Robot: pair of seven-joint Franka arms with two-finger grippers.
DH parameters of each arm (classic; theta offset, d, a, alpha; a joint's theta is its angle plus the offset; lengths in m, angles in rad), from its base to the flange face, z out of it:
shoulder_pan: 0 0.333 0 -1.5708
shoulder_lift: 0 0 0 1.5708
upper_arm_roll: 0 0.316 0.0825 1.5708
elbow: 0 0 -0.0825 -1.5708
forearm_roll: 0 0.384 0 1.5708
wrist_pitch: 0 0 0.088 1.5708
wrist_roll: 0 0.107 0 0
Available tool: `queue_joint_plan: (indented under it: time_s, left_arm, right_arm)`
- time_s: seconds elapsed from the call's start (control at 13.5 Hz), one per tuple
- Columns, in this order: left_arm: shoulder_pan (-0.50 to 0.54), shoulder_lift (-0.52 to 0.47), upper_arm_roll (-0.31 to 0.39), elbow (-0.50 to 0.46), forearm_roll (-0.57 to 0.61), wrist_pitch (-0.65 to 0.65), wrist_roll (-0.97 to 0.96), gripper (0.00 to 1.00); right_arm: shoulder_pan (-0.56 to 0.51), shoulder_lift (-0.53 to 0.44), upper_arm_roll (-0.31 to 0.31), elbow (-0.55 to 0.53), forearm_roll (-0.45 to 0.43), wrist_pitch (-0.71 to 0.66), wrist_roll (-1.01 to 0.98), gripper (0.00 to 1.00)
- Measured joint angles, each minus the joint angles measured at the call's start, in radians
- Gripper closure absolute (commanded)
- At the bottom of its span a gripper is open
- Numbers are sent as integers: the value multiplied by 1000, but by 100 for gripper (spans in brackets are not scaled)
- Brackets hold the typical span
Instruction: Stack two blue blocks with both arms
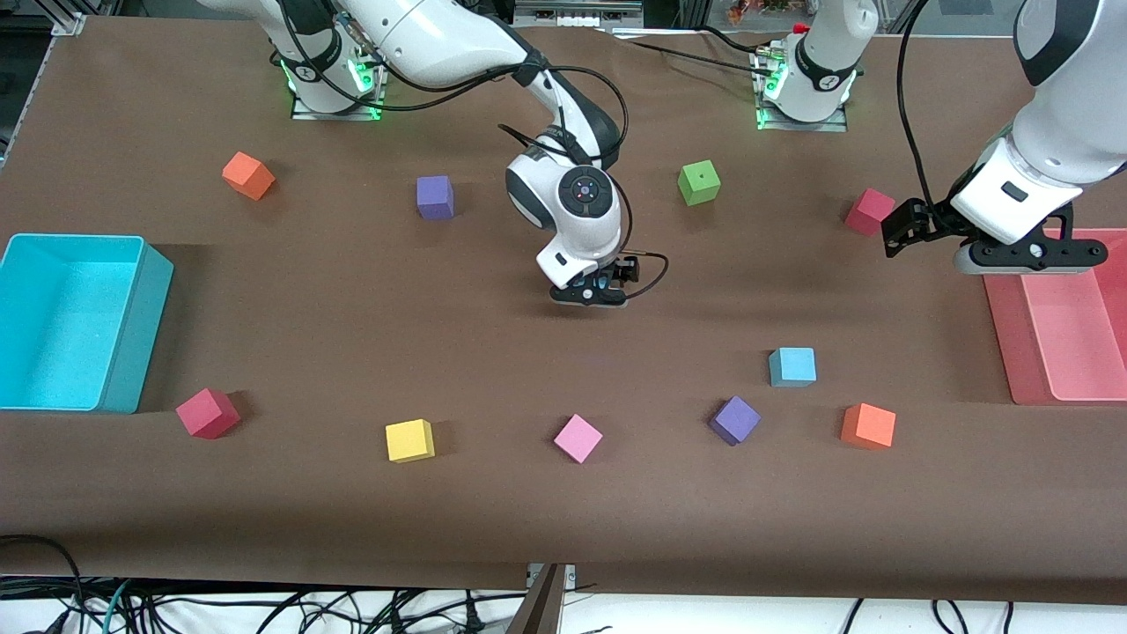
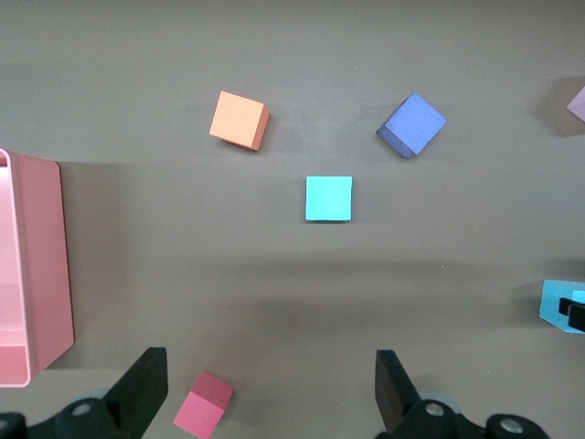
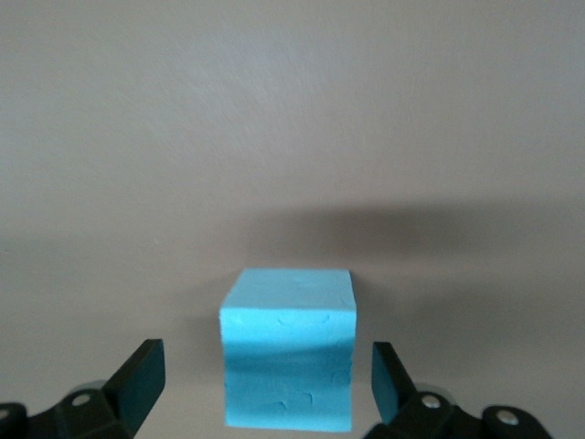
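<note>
Room first: a broad bare stretch of brown table (image 1: 493,370) lies around the right gripper (image 1: 592,295), which sits low over the middle of the table. The pink cube (image 1: 578,438) and the yellow cube (image 1: 409,440) are well apart from it, closer to the front camera.

Right gripper fingers (image 3: 137,370) stand spread, and one blue block (image 3: 288,361) sits squarely between them, a sliver of gap showing on each side, so nothing is pinched. The left wrist view catches just a corner of that block at its edge.

The second blue block (image 1: 792,366) rests flat on the table toward the left arm's end, nearer the front camera than the right gripper. It has neighbours: a purple cube (image 1: 735,419) and an orange cube (image 1: 868,426) both lie near it, closer to the camera, neither touching it. Open table on its remaining sides.

The left gripper (image 1: 1026,257) waits up in the air over the edge of the pink tray (image 1: 1012,352), near the table's end, with a red cube (image 1: 870,211) beside it. Its fingers (image 2: 146,375) are wide apart and hold nothing. At the right arm's end, the cyan bin (image 1: 132,326) stands against the table edge.
</note>
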Motion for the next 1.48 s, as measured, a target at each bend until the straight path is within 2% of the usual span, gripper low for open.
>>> queue_joint_plan:
  time_s: [0.37, 0.67, 0.96, 1.26, 1.48]
  left_arm:
    - [0, 1, 0, 0, 0, -1, 0, 0]
    - [0, 3, 0, 0, 0, -3, 0, 0]
    - [0, 5, 0, 0, 0, -4, 0, 0]
    - [0, 8, 0, 0, 0, -4, 0, 0]
    - [0, 11, 0, 0, 0, -4, 0, 0]
  right_arm:
    - [-123, -119, -8, 34, 0, -178, -333, 0]
    - [-244, -164, -7, 29, 29, -255, -874, 0]
    - [-339, -150, -7, -16, 187, -200, -1403, 0]
    - [-371, -141, -7, -115, 355, -52, -1704, 0]
    - [-371, -130, -3, -226, 540, 123, -1919, 0]
